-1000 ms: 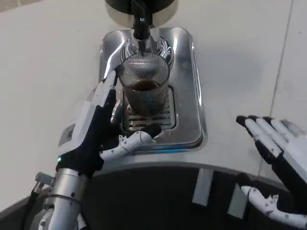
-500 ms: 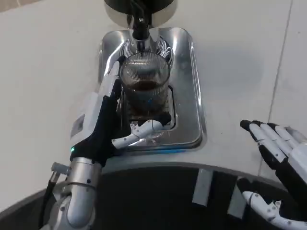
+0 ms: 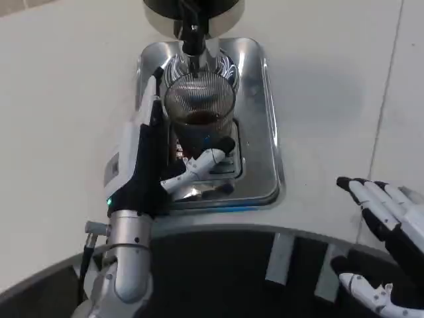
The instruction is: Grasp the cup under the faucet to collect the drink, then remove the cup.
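You're looking at the grasp step, closing in. The cup [image 3: 199, 112] is sitting in the upper middle of the frame on the metal drip tray [image 3: 262, 126], right under the black faucet [image 3: 193, 33], with dark drink already in its lower part. The left hand [image 3: 149, 156] is reaching along the cup's left side: the long fingers [image 3: 151, 109] are lying against or just beside the ribbed wall, and the thumb [image 3: 202, 162] is curling across the front of the base. You can't tell if contact is firm yet; the hand is cupping around the glass, not clearly clamping it. The right hand [image 3: 384, 212] is waiting at the lower right, fingers spread, holding nothing, well apart from the tray.

Next move, as a judgement: you're needing the fingers and thumb to close fully on the cup, then lift it slightly and draw it toward the lower edge, clearing the faucet without tipping, since liquid is inside.

Against the frame half a second ago: the left hand is sitting higher and further in, its fingertips nearer the tray's top left corner and the thumb wrapping closer to the cup's base. The right hand is lying a bit lower and further right. The cup is staying put under the faucet.
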Motion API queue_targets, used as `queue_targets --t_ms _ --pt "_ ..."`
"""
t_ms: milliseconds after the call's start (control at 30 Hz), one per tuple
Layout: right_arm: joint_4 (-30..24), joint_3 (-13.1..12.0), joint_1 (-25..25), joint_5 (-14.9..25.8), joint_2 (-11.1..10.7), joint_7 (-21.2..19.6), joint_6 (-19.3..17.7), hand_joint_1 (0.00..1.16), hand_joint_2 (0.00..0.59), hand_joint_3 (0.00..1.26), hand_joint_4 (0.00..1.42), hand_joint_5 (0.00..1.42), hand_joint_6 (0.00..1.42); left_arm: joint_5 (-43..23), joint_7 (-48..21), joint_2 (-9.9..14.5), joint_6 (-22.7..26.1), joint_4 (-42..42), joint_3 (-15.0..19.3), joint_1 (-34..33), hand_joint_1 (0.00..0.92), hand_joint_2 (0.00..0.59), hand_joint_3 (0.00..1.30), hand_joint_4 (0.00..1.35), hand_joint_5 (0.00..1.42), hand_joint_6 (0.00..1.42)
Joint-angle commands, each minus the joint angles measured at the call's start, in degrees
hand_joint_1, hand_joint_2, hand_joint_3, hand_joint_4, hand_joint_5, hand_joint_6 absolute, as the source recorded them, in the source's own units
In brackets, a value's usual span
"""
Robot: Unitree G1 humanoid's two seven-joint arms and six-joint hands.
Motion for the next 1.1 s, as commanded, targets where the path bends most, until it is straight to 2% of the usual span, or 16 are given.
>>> queue_targets --t_ms 33,333,400,467,567,633,700,800,833,900,933,1000,1100 --pt "-0.8 0.0 -0.4 -0.1 0.4 1.6 0.9 0.24 0.460 0.00 0.00 0.00 0.00 -0.5 1.5 -0.1 -1.7 1.9 -0.2 -1.6 0.479 0.055 0.00 0.00 0.12 0.11" --pt "-0.4 0.4 -1.4 -0.2 0.9 2.4 1.8 0.23 0.466 0.00 0.00 0.00 0.00 1.6 0.9 0.0 -2.3 2.5 -3.0 -1.9 0.515 0.060 0.00 0.00 0.18 0.16" --pt "-0.6 0.4 -1.3 -0.2 1.0 2.6 2.1 0.22 0.466 0.00 0.00 0.00 0.00 1.7 1.2 -0.2 -2.2 2.8 -3.3 -2.0 0.536 0.064 0.00 0.00 0.23 0.22" --pt "-0.7 0.3 -1.3 0.0 1.1 2.9 2.6 0.22 0.468 0.00 0.00 0.00 0.00 1.7 1.8 -0.3 -1.9 3.1 -3.6 -2.2 0.568 0.072 0.04 0.06 0.35 0.43" --pt "-1.0 0.2 -1.4 0.0 1.1 3.4 3.1 0.22 0.468 0.00 0.00 0.00 0.00 2.8 4.5 -1.2 0.2 4.0 -4.1 -3.1 0.611 0.082 0.16 0.21 0.52 0.69" --pt "-1.2 0.2 -1.6 0.1 1.1 4.1 3.8 0.22 0.467 0.00 0.00 0.00 0.00 3.0 6.0 -2.0 1.0 4.6 -4.3 -3.8 0.631 0.087 0.29 0.38 0.68 0.90" --pt "-1.5 0.2 -1.9 0.0 1.1 4.7 4.5 0.22 0.467 0.00 0.00 0.00 0.00 3.3 7.6 -3.9 2.8 5.5 -4.4 -5.0 0.641 0.080 0.41 0.52 0.82 1.06" --pt "-1.9 0.0 -2.1 -0.5 1.1 5.2 5.4 0.22 0.465 0.00 0.00 0.00 0.00 2.4 9.5 -6.6 4.2 6.7 -4.0 -6.3 0.634 0.053 0.67 0.79 1.08 1.36" --pt "-2.1 -0.1 -2.1 -0.7 1.0 5.4 5.7 0.22 0.465 0.00 0.00 0.00 0.00 1.6 10.1 -7.8 4.6 7.3 -3.5 -6.7 0.633 0.048 0.77 0.89 1.16 1.41" --pt "-2.4 -0.3 -2.0 -0.8 0.9 6.0 6.3 0.21 0.467 0.00 0.00 0.00 0.00 0.4 11.5 -9.5 4.7 8.3 -2.7 -7.5 0.653 0.055 0.91 1.03 1.29 1.42" --pt "-2.5 -0.3 -2.0 -1.0 0.9 6.2 6.5 0.21 0.467 0.00 0.00 0.00 0.00 0.0 11.9 -10.1 4.5 8.5 -2.4 -7.6 0.668 0.062 0.97 1.07 1.32 1.42" --pt "-2.7 0.0 -2.0 -1.4 1.1 6.7 7.0 0.20 0.457 0.00 0.00 0.00 0.00 -0.4 12.7 -10.3 3.8 8.1 -2.4 -7.3 0.705 0.057 1.06 1.15 1.35 1.42" --pt "-2.6 0.8 -2.2 -2.0 1.4 7.0 7.5 0.19 0.469 0.00 0.00 0.00 0.00 -0.6 13.0 -9.8 3.0 6.4 -2.1 -6.2 0.727 0.052 1.12 1.19 1.36 1.42"
